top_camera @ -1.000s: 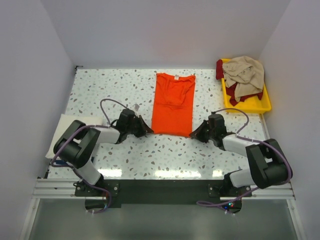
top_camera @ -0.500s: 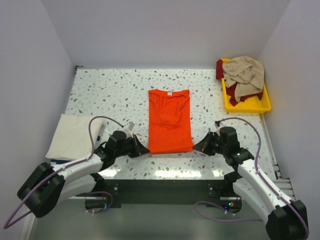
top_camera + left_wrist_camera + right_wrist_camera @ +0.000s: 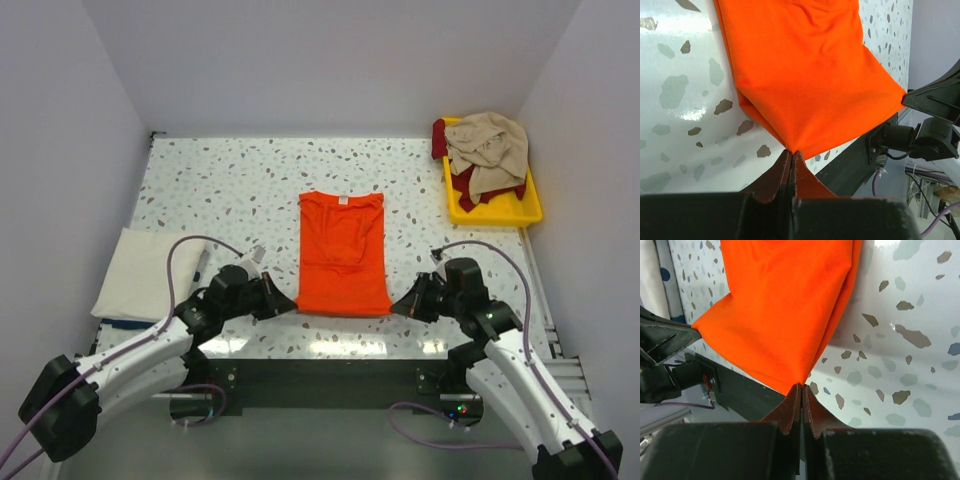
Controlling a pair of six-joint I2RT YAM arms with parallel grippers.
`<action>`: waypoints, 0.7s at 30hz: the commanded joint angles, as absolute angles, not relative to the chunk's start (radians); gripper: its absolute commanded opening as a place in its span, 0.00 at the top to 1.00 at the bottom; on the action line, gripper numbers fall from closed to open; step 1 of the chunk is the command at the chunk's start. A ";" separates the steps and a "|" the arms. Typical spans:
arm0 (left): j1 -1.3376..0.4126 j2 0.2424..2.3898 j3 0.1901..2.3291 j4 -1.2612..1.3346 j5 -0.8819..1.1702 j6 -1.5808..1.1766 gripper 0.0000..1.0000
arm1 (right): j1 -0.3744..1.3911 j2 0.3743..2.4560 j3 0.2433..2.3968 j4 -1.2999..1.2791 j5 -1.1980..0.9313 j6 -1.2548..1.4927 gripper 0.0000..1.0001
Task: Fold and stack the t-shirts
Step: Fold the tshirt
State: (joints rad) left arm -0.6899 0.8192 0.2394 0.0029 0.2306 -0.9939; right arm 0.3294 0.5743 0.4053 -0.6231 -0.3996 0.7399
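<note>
An orange t-shirt [image 3: 343,254], sleeves folded in, lies as a long strip in the middle of the table with its white neck tag at the far end. My left gripper [image 3: 291,305] is shut on its near left corner [image 3: 790,145]. My right gripper [image 3: 397,306] is shut on the near right corner [image 3: 800,380]. Both corners are pinched between the jaws, and the hem stretches between them near the table's front edge. A cream-white folded t-shirt [image 3: 145,270] lies at the left. Beige [image 3: 490,145] and dark red [image 3: 470,185] t-shirts are heaped in the tray.
A yellow tray [image 3: 528,208] sits at the back right corner. The black front rail [image 3: 330,370] with the arm bases runs along the near edge. White walls close in on the left, right and back.
Both grippers have pulled the orange t-shirt toward the front edge, sliding it nearer across the table. Both arms have drawn back and stretched out low.
</note>
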 commanded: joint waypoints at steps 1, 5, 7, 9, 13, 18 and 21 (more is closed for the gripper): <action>-0.684 0.871 0.366 -0.055 0.178 -0.951 1.00 | 0.327 0.655 0.523 -0.661 -0.324 0.683 1.00; -0.678 0.981 0.550 -0.081 0.184 -0.904 1.00 | 0.325 0.774 0.597 -0.618 -0.319 0.684 1.00; -0.669 1.076 0.612 -0.094 0.193 -0.878 1.00 | 0.325 0.828 0.647 -0.585 -0.331 0.687 1.00; -0.646 1.138 0.690 -0.081 0.239 -0.867 1.00 | 0.325 0.915 0.692 -0.569 -0.331 0.687 1.00; -0.609 1.285 0.799 -0.058 0.288 -0.861 1.00 | 0.322 1.058 0.820 -0.506 -0.325 0.689 1.00; -0.519 1.432 0.931 -0.049 0.366 -0.851 1.00 | 0.310 1.235 0.939 -0.454 -0.331 0.687 1.00; -0.454 1.506 0.985 -0.025 0.403 -0.853 1.00 | 0.287 1.339 1.015 -0.416 -0.353 0.695 1.00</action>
